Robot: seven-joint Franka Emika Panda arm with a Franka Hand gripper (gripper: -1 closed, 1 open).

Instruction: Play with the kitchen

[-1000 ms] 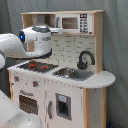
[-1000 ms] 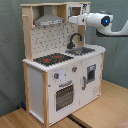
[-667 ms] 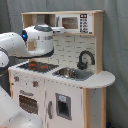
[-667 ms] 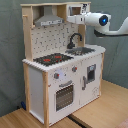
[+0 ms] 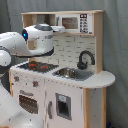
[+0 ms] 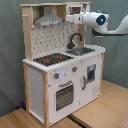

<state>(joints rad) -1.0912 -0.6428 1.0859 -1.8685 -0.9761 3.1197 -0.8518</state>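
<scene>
While the white arm's wrist hangs high at the shelf level of the child-size toy kitchen of white panels and light wood frame [image 5: 65,75] in the first exterior view, its gripper [image 5: 61,28] reaches toward the white toy microwave [image 5: 75,23] set in the upper shelf. Whether the pincer is spread or pressed together cannot be told, since the wrist housing covers it. Held this high, the arm seems aimed at the upper fittings, not at the worktop, where the red-ringed black hob [image 5: 37,65], the steel sink [image 5: 70,73] and the curved black faucet [image 5: 85,59] lie untouched below it. The brick-tile-patterned back [image 5: 67,50] stands behind them, and the oven door [image 5: 30,102] sits shut in the front panel.

From the second exterior view, the kitchen [image 6: 65,75] stands on a light wooden tabletop [image 6: 100,112], and the gripper [image 6: 70,18] comes in from the second exterior view's right, its tip near the upper shelf, just beside the grey hood [image 6: 47,20]. Here too its fingers cannot be made out. A grey-green curtain [image 6: 10,50] closes the room behind.
</scene>
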